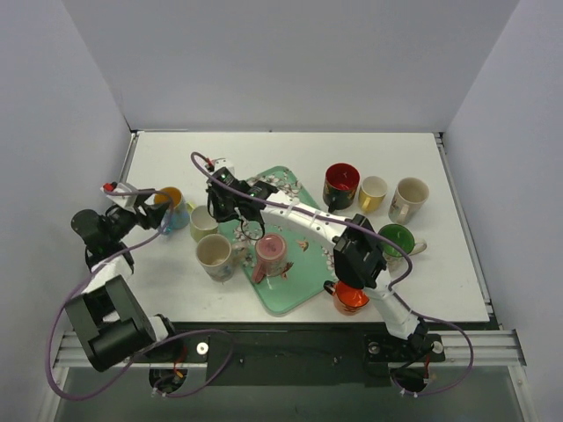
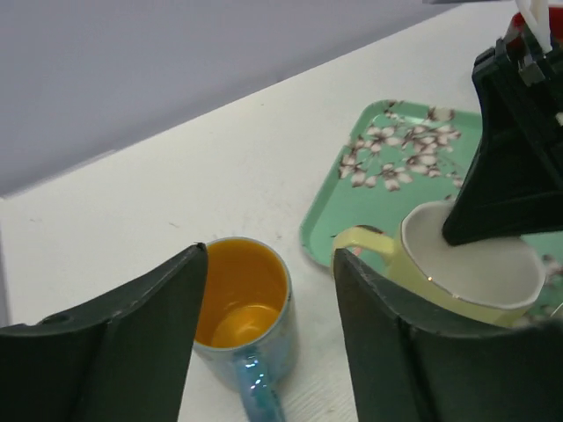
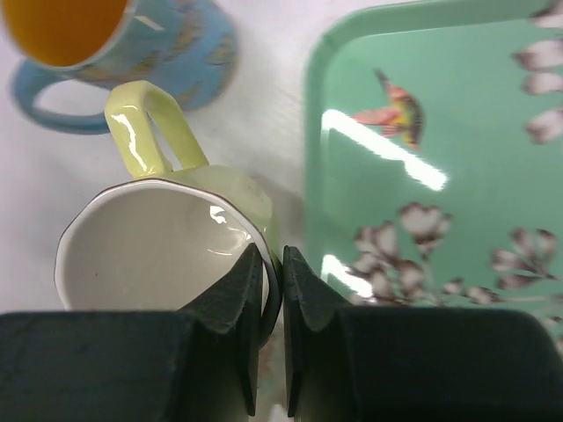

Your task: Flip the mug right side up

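At the left of the top view, the left gripper (image 2: pixel 270 257) stands spread and holds nothing. The blue mug (image 1: pixel 172 209), orange inside and mouth up, sits just beyond its fingertips. Immediately right of it is the pale yellow mug (image 3: pixel 167 255), the item being worked. It is held beside the left edge of the green tray (image 1: pixel 295 294), mouth up, with its handle toward the blue mug. The right gripper (image 3: pixel 273 257) pinches this mug's wall, one finger inside the rim and one outside. Whether the base is fully seated cannot be determined, because the left finger hides it. Judged step: end of righting, with the mug not yet released. The next move calls for confirming the base is flat, spreading the jaws and withdrawing straight up. The inner finger must not drag the rim, and the adjacent blue mug must not be struck. Count: nine mugs. From left, they are blue, pale yellow, cream (image 1: pixel 215 255), pink (image 1: pixel 271 253) on the tray, orange (image 1: pixel 352 301), red (image 1: pixel 341 183), yellow (image 1: pixel 373 192), green (image 1: pixel 396 237) and beige (image 1: pixel 409 199). There is one tray and two grippers.
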Robot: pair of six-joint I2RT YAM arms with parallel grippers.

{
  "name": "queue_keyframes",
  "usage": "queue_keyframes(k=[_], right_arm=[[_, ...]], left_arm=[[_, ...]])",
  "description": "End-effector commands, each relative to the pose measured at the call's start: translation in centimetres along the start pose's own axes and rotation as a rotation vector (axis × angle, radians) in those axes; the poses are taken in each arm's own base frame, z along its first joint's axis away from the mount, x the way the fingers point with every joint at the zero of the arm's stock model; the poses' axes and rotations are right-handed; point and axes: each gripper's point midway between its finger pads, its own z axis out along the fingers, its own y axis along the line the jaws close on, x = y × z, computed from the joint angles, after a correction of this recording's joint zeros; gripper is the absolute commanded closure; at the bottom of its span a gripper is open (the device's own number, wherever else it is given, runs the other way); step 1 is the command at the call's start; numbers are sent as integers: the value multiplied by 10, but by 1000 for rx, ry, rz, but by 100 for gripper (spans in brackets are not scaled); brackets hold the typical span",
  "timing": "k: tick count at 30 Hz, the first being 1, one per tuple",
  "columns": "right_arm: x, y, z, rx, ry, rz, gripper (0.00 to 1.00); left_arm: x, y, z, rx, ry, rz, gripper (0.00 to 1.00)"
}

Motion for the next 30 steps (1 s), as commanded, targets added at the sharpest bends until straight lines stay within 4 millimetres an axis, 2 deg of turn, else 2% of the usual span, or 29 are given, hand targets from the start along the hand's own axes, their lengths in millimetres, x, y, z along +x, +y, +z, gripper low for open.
queue_keyframes(k=[1, 2, 3, 6, 7, 8, 9, 10, 11, 12, 15, 19, 21, 22, 23, 25, 26, 27, 28, 29, 30], right_arm=[[-51, -16, -39, 212, -192, -149, 100], [-46, -15, -35, 229, -190, -173, 100], [-51, -15, -36, 242, -203, -194, 100], [-42, -10, -21, 242, -183, -235, 100], [-47, -5, -23, 238, -194, -249, 100], [-39, -4, -18, 245, -177, -268, 100], [-41, 1, -19, 241, -181, -291, 100], [-34, 6, -16, 232, -164, -326, 100], [-34, 12, -15, 219, -164, -335, 100], [-26, 15, -12, 216, -144, -362, 100], [-8, 14, -2, 208, -82, -378, 100], [14, 13, 11, 191, -21, -377, 100], [13, 14, 10, 191, -25, -365, 98], [10, 16, 7, 190, -34, -351, 89], [6, 19, 3, 185, -44, -340, 61], [-10, 25, -12, 175, -83, -312, 37], [-25, 30, -26, 175, -125, -289, 27], [-34, 29, -34, 185, -148, -275, 9], [-51, 29, -52, 198, -195, -246, 6], [-68, 26, -74, 213, -236, -223, 5], [-79, 17, -89, 267, -276, -188, 5]], left_arm=[[-3, -1, -12, -16, 85, 115, 23], [-4, 4, -15, -47, 99, 142, 20], [-3, 4, -19, -66, 119, 136, 19], [-17, 19, -22, -145, 141, 150, 18], [-11, 18, -24, -150, 169, 103, 18], [-19, 23, -23, -165, 171, 103, 18], [-16, 23, -24, -171, 190, 62, 18], [-23, 30, -24, -203, 192, 48, 18], [-18, 37, -26, -238, 217, 9, 18], [-23, 39, -25, -249, 222, -18, 17], [-21, 49, -24, -275, 255, -73, 17], [-16, 50, -22, -262, 266, -117, 16], [-14, 48, -21, -256, 266, -120, 15], [-13, 48, -22, -257, 266, -125, 14], [-14, 47, -21, -250, 265, -124, 14], [-14, 45, -21, -242, 266, -127, 13], [-14, 45, -21, -241, 267, -125, 13], [-16, 46, -20, -240, 263, -116, 13], [-10, 42, -22, -235, 285, -153, 13], [-13, 42, -21, -234, 283, -148, 13], [-12, 41, -22, -234, 291, -159, 13]])
